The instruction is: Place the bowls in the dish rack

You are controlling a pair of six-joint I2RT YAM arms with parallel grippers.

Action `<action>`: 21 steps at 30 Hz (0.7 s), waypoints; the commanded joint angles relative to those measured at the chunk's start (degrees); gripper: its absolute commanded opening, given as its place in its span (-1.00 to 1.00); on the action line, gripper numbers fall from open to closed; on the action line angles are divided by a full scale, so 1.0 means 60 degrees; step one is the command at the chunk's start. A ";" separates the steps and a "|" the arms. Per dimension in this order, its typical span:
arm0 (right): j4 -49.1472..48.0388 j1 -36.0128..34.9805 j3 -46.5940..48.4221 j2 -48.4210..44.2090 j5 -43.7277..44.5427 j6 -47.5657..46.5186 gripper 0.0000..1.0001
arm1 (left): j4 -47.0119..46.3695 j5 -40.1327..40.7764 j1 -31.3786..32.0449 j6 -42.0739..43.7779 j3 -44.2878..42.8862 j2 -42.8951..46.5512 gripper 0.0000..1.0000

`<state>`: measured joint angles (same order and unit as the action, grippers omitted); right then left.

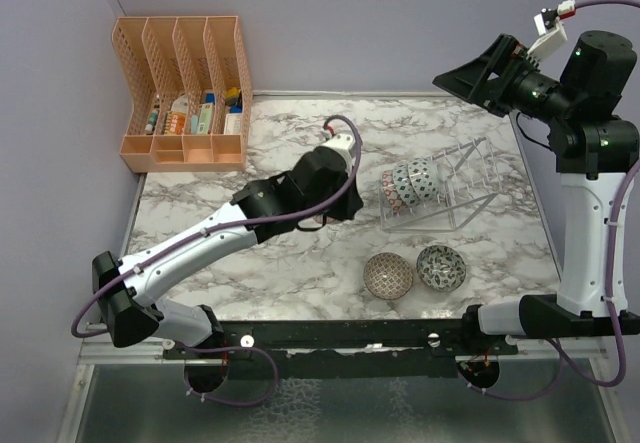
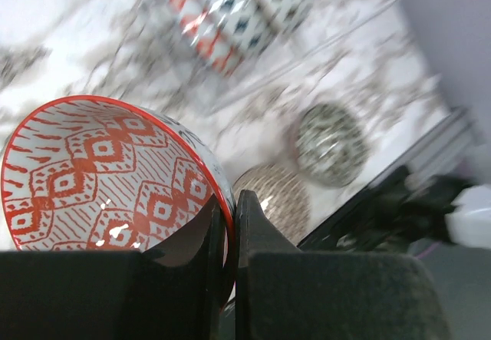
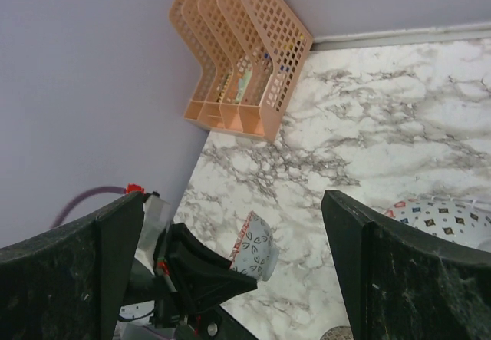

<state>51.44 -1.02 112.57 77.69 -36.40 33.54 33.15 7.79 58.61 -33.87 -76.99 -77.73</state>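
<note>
The rim of a red bowl (image 2: 100,179) is pinched between the closed fingers of the left gripper (image 2: 230,206). The bowl is held tilted, just left of the dish rack (image 1: 465,188). A row of bowls (image 1: 410,183) is stood on edge in the rack's left end. A brown bowl (image 1: 388,275) and a grey-green bowl (image 1: 441,267) are set side by side on the table (image 1: 300,283), in front of the rack. The right gripper (image 1: 480,71) is spread wide and empty, raised high above the table. A file organiser (image 1: 185,93) is stood well to the rack's far left.
</note>
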 commanded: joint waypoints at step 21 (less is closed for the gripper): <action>-0.3091 0.0049 0.0922 0.0396 -0.0789 0.2003 0.99 | -1.4422 -0.4486 -0.1785 -1.0348 -0.0256 -0.4006 -1.00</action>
<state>37.26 -1.02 118.58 80.73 -38.13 44.42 -36.01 -21.96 48.01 -84.71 -77.34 -99.09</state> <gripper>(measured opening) 0.994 0.065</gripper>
